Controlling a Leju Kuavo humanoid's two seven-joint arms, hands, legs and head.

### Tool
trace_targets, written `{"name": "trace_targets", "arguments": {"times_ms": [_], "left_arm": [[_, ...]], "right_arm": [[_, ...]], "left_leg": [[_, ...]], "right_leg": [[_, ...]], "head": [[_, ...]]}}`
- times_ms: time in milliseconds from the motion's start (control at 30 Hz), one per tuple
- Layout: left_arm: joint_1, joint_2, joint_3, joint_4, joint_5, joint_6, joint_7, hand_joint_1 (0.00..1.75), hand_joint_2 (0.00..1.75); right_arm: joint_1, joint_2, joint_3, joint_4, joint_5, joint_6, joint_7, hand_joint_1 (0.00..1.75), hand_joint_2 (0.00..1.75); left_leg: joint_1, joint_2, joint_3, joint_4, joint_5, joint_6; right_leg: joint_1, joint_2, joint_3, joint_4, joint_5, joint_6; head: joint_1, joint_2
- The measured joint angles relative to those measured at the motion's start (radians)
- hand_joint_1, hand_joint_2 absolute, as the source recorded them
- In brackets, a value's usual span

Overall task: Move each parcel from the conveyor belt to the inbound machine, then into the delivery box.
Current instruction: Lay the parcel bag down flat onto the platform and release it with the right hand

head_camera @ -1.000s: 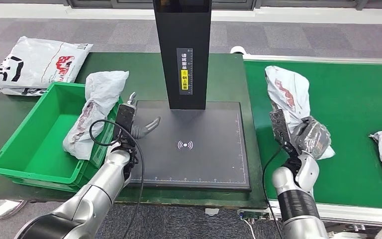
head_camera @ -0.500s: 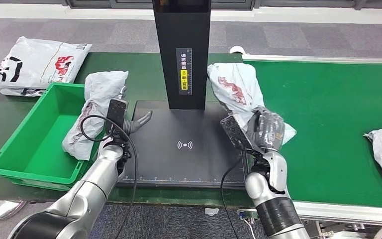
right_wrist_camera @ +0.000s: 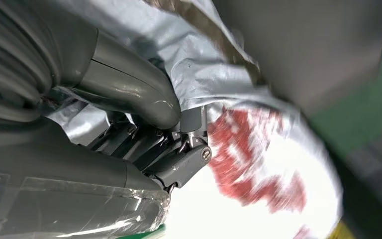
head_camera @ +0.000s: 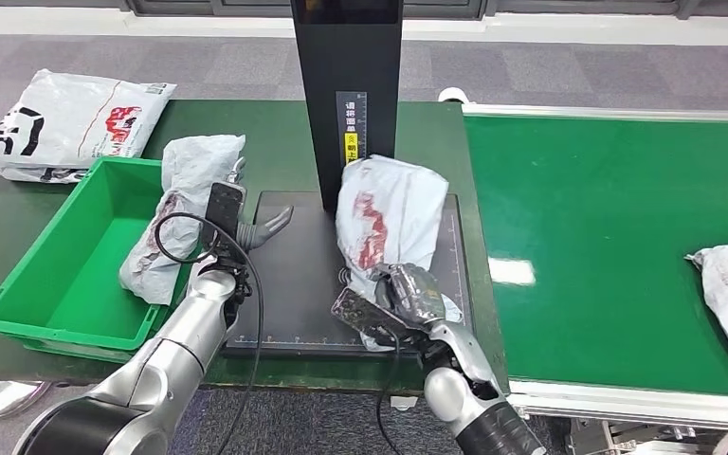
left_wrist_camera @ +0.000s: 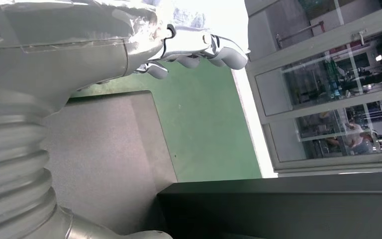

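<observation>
Both arms low: right hand (head_camera: 408,296) gripping white parcel (head_camera: 384,213) over scanner pad (head_camera: 294,275), left hand (head_camera: 251,227) empty, fingers spread.

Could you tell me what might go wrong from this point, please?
The right hand grips the parcel only at its lower end, so the bag may slip or flop. The parcel leans against the scanner column, which could snag it. Another parcel lies across the green box's rim beside the left hand and might slide off.

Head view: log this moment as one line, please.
right hand: grips white parcel over scanner pad | left hand: open, at pad's edge | green bin: one parcel on rim
</observation>
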Motion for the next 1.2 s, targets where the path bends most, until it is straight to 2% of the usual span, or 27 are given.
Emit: {"name": "trace_targets", "arguments": {"times_ms": [33, 233, 367, 467, 567, 667, 767, 867, 1100, 1200], "left_arm": [[0.0, 0.0, 0.0, 0.0, 0.0, 0.0, 0.0, 0.0, 1.75], [0.014, 0.002, 0.0, -0.019, 0.001, 0.008, -0.017, 0.0, 1.75], [0.036, 0.004, 0.0, -0.049, 0.0, 0.028, -0.03, 0.0, 1.75], [0.055, 0.004, 0.0, -0.081, -0.008, 0.048, -0.041, 0.0, 1.75], [0.069, -0.002, 0.0, -0.109, -0.018, 0.056, -0.043, 0.0, 1.75], [0.075, -0.014, 0.0, -0.124, -0.019, 0.046, -0.041, 0.0, 1.75], [0.075, -0.024, -0.007, -0.126, -0.037, 0.003, -0.022, 0.0, 1.75], [0.075, -0.027, -0.034, -0.119, -0.075, -0.047, 0.007, 0.0, 1.75], [0.091, -0.035, -0.163, -0.066, -0.219, -0.223, 0.033, 0.0, 1.75], [0.112, -0.041, -0.227, -0.029, -0.277, -0.242, 0.029, 0.0, 1.75]], "right_arm": [[0.001, -0.002, 0.013, 0.007, -0.001, -0.003, 0.005, 0.0, 1.75], [0.001, -0.012, 0.037, 0.033, 0.03, -0.118, 0.056, 0.0, 1.75], [0.005, -0.015, 0.026, 0.033, 0.035, -0.227, 0.037, 0.0, 1.75], [0.018, -0.015, -0.015, 0.02, -0.024, -0.348, -0.045, 0.0, 1.75], [0.028, -0.013, -0.072, 0.012, -0.169, -0.456, -0.207, 0.0, 1.75], [0.03, -0.008, -0.13, 0.017, -0.324, -0.523, -0.356, 0.0, 1.75], [0.029, 0.002, -0.18, 0.032, -0.434, -0.561, -0.443, 0.0, 1.75], [0.023, 0.012, -0.226, 0.053, -0.512, -0.579, -0.489, 0.0, 1.75], [-0.023, 0.014, -0.316, 0.117, -0.629, -0.558, -0.49, 0.0, 1.75], [-0.045, 0.011, -0.355, 0.144, -0.647, -0.541, -0.488, 0.0, 1.75]], "left_leg": [[0.0, 0.0, 0.0, 0.0, 0.0, 0.0], [0.0, 0.0, 0.0, 0.0, 0.0, 0.0], [0.0, 0.0, 0.0, 0.0, 0.0, 0.0], [0.0, 0.0, 0.0, 0.0, 0.0, 0.0], [0.0, 0.0, 0.0, 0.0, 0.0, 0.0], [0.0, 0.0, 0.0, 0.0, 0.0, 0.0], [0.0, 0.0, 0.0, 0.0, 0.0, 0.0], [0.0, 0.0, 0.0, 0.0, 0.0, 0.0], [-0.001, 0.0, 0.0, 0.0, 0.0, 0.001], [-0.001, 0.0, 0.0, 0.0, -0.001, 0.001]], "right_leg": [[0.0, 0.0, 0.0, 0.0, 0.0, 0.0], [0.0, 0.0, 0.0, 0.0, 0.0, 0.0], [0.0, 0.0, 0.0, 0.0, 0.0, 0.0], [0.0, 0.0, 0.0, 0.0, 0.0, 0.0], [0.0, 0.0, 0.0, 0.0, 0.0, 0.0], [0.0, 0.0, 0.0, 0.0, 0.0, 0.0], [0.0, 0.0, 0.0, 0.0, 0.0, 0.0], [0.0, 0.0, 0.0, 0.0, 0.0, 0.0], [-0.001, 0.0, 0.0, 0.0, 0.0, 0.0], [-0.001, 0.0, 0.0, -0.001, 0.0, 0.0]], "head": [[0.0, 0.0], [0.0, 0.0], [0.0, 0.0], [0.0, 0.0], [0.0, 0.0], [0.0, 0.0], [0.0, 0.0], [0.0, 0.0], [0.0, 0.0], [0.0, 0.0]]}}
